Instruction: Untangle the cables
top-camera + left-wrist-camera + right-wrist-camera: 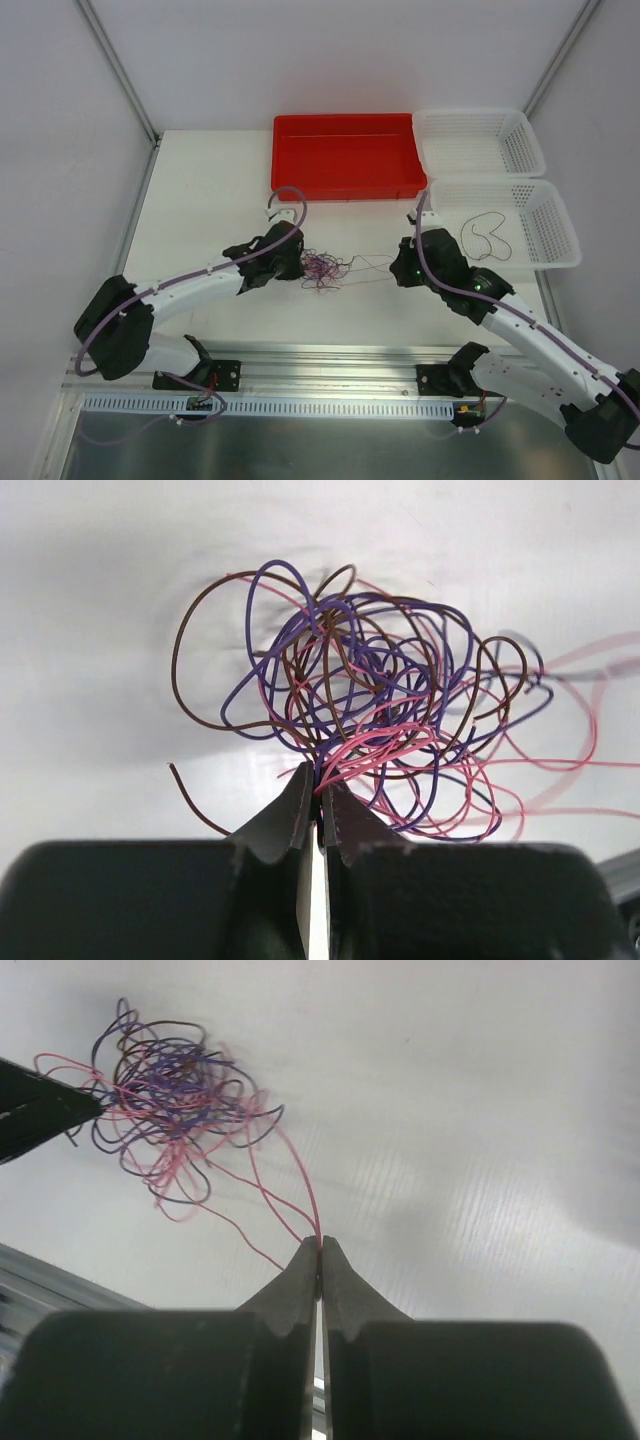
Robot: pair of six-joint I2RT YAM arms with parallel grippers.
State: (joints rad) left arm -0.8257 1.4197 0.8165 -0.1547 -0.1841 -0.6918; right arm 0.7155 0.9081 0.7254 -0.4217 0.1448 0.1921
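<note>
The cables [324, 268] are a small knot of hair-thin purple, pink and brown strands on the white table between the arms. In the left wrist view the knot [370, 695] sits just past my left gripper [319, 780], which is shut on strands at its near edge. My right gripper [320, 1248] is shut on a pink strand [290, 1175] that runs back to the knot [160, 1085]. In the top view the left gripper [297, 266] touches the knot's left side and the right gripper [398, 270] is apart to its right, thin strands [368, 262] stretched between.
A red tray [345, 155] stands at the back. Two white mesh baskets stand at the back right; the nearer one [545, 255] holds a dark looped cable [484, 235], the farther one [480, 140] shows nothing inside. A metal rail [320, 375] runs along the near edge.
</note>
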